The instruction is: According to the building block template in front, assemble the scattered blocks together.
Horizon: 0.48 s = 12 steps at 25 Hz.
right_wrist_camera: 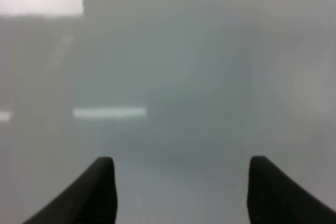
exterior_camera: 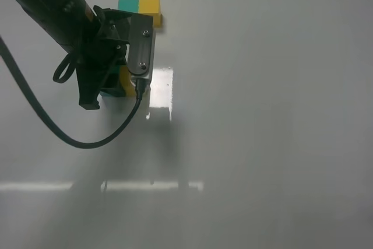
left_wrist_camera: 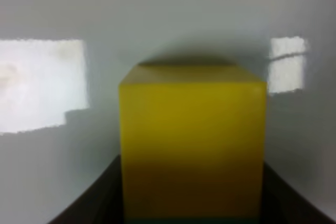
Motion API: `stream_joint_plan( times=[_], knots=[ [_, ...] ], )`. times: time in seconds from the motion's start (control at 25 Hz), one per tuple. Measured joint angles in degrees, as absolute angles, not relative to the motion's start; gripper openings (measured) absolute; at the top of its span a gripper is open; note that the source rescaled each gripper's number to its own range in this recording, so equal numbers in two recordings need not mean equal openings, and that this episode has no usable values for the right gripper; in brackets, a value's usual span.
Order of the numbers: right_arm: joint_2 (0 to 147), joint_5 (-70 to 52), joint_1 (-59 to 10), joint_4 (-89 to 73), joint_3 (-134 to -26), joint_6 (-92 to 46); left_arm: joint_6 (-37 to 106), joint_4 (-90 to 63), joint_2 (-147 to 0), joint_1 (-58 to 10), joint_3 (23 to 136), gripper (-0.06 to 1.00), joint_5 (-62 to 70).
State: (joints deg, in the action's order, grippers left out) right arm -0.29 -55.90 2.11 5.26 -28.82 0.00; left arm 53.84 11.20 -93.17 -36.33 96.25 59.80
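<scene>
Yellow fills the left wrist view: the yellow cube (left_wrist_camera: pixel 191 140) sits close to the lens between the two dark fingers (left_wrist_camera: pixel 92 203) of the left tool (left_wrist_camera: pixel 191 208), with a thin teal edge just visible at its near side. Whether the fingers press on its faces cannot be told from these pictures (the contact is blurred and cropped).

From the high camera, the left arm (exterior_camera: pixel 46 4) comes in from the upper left corner and slants down over the tabletop (exterior_camera: pixel 262 115), its wrist and bracket covering most of the blocks. Only slivers show beneath it: a strip of yellow (exterior_camera: pixel 127 83) and a bit of the teal cube (exterior_camera: pixel 108 93) to its left, apparently side by side, yellow toward the right.

Just beyond the arm, toward the far edge, lies the building block template (exterior_camera: pixel 140 7), a short bar whose long axis runs left to right, teal end left and yellow end right.

All the rest of the pale tabletop, right of and nearer than the arm, is open surface with bright reflections.

The right tool (right_wrist_camera: pixel 181 192) shows two dark fingertips (right_wrist_camera: pixel 100 192) spread wide apart with nothing between them, above bare tabletop.
</scene>
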Motion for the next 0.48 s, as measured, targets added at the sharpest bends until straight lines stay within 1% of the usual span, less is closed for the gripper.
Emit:
stream_joint_plan(
  times=[0.48],
  knots=[
    [-0.3, -55.9, 2.1, 5.3, -28.8, 0.0, 53.8, 10.6, -93.2, -36.2, 96.2, 0.01, 60.3]
  ],
)
